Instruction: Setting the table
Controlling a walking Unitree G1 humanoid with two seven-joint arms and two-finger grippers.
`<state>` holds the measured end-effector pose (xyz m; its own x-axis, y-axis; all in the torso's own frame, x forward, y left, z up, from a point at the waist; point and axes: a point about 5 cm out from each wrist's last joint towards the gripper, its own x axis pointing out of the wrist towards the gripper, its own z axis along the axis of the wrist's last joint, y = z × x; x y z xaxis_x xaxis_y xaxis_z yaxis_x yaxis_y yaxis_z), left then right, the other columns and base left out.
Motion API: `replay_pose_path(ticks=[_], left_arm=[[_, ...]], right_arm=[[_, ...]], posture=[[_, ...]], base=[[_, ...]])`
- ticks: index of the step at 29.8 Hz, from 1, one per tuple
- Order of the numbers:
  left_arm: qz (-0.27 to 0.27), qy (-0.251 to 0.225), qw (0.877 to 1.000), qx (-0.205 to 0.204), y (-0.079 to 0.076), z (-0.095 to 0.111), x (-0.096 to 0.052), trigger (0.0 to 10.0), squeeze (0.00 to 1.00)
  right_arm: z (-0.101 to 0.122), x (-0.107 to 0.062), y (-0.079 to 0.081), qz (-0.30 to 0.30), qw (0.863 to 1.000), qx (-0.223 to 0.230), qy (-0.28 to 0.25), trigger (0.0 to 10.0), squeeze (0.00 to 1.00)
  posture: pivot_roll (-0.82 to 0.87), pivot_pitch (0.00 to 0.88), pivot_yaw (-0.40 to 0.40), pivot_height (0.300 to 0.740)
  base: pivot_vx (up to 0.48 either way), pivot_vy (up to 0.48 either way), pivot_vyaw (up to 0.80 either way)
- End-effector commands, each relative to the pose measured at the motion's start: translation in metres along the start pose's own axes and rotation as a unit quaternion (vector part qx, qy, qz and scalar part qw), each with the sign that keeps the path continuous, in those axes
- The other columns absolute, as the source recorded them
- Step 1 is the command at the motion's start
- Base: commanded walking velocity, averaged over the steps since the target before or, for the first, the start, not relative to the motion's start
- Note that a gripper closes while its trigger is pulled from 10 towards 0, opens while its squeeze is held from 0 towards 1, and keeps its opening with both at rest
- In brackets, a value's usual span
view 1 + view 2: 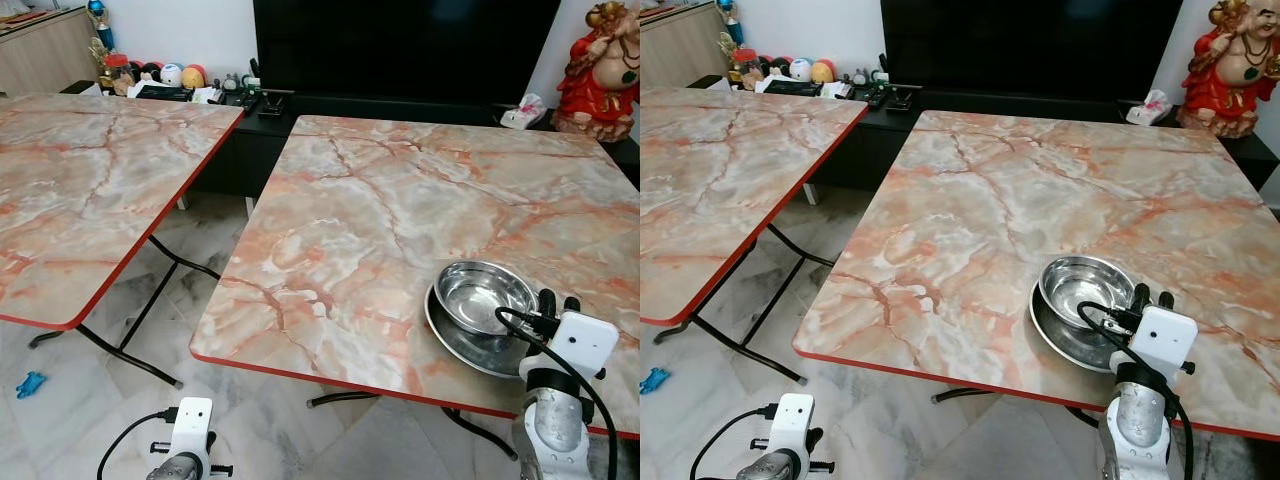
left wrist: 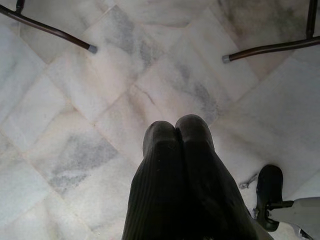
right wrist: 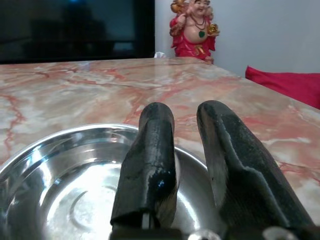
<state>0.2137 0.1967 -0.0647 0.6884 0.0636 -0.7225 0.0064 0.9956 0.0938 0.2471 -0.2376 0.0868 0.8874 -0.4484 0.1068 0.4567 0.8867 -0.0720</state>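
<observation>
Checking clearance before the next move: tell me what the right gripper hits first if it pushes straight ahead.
Probably the steel bowl: the right gripper, fingers slightly apart, points over its near rim. Depending on height, it might skim above the bowl and plate towards bare marble table.

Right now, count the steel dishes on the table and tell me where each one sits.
2. A steel bowl sits nested in a wider steel plate near the middle of the marble table's front edge, just ahead of the right gripper. More could be hidden beneath.

Shiny metal bowl [image 1: 487, 294]; glossy, seemingly marble table [image 1: 380, 220]
</observation>
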Motion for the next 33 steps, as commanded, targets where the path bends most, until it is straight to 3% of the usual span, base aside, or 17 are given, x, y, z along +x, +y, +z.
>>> replay_pose_path(ticks=[1,7,19,33], left_arm=[[0.000,0.014,1.000,0.000,0.003,-0.008,-0.002,10.0,0.00],[0.001,0.021,1.000,-0.001,0.004,-0.012,-0.003,10.0,0.00],[-0.002,0.033,0.999,0.002,0.006,-0.020,-0.005,10.0,0.00],[0.000,0.030,1.000,0.008,0.011,-0.016,-0.005,10.0,0.00]], right_arm=[[0.005,0.000,0.001,-0.001,1.000,0.002,-0.012,10.0,0.00],[0.009,0.004,0.004,0.005,1.000,0.006,-0.016,10.0,0.00],[0.007,-0.002,0.011,0.009,1.000,0.013,-0.008,10.0,0.00],[0.007,-0.001,0.024,0.019,0.999,0.027,-0.005,10.0,0.00]], posture=[[-0.03,0.000,-0.011,0.740],[-0.02,0.000,-0.020,0.740],[-0.01,0.000,-0.010,0.740],[0.01,0.000,0.002,0.740]], base=[[0.000,0.000,0.00],[0.000,0.043,0.00],[0.000,0.332,0.00],[0.000,0.342,0.00]])
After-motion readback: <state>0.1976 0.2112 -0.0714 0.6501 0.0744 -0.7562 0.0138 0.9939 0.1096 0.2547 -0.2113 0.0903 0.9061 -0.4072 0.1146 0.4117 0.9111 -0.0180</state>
